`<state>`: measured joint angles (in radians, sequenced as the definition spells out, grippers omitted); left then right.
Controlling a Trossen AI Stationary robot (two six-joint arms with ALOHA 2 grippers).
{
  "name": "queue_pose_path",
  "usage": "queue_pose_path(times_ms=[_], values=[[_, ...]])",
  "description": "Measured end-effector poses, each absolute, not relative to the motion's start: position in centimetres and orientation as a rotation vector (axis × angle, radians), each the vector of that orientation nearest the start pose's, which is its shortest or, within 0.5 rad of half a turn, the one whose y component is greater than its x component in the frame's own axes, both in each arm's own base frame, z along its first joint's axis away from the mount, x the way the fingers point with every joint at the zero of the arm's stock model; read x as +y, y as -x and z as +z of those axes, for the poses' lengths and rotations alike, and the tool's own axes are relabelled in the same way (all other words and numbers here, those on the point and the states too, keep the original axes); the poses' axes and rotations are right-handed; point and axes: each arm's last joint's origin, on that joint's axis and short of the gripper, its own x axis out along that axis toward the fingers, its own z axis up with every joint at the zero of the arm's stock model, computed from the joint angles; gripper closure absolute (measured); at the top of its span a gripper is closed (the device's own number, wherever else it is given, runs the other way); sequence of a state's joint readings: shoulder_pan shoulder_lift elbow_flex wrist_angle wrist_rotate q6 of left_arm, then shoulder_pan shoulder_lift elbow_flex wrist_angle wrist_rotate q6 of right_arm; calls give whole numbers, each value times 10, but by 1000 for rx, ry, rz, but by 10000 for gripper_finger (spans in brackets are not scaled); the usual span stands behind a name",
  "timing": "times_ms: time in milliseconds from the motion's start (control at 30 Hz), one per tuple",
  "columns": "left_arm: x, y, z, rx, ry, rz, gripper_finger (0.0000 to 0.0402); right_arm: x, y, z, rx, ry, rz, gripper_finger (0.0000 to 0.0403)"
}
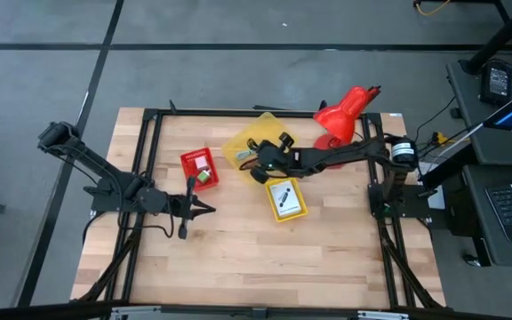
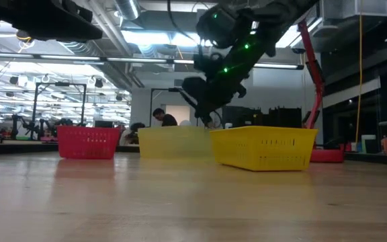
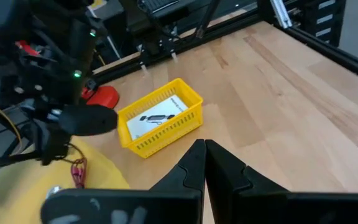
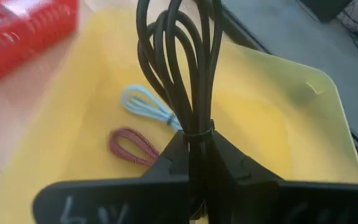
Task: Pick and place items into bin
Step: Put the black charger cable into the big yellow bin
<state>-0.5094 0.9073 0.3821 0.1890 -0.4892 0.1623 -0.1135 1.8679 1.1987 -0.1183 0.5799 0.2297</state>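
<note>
Black cord (image 4: pixel 185 68) hung pinched in the right gripper's (image 4: pixel 194 146) fingers over the yellow tray (image 4: pixel 272 118), transfer step; next, a bin. Left gripper (image 3: pixel 204 163) fingers were pressed together.

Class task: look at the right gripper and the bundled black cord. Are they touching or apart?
Touching. The right wrist view shows the right gripper shut on the black cord, its fingers pinching the bundle at its tie, with the loops sticking out above the yellow tray.
</note>
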Motion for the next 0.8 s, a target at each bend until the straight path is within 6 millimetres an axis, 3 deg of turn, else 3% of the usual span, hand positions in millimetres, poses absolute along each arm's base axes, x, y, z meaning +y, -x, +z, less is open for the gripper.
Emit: queue_pose_path(times_ms=[233,800], values=[[-74,-173,209,308,-303,-11,396,-70,-388,169,752,-11,-783,386],[-73,-173,209,312,-324,-15,396,-75,-387,169,782,61,-764,308]])
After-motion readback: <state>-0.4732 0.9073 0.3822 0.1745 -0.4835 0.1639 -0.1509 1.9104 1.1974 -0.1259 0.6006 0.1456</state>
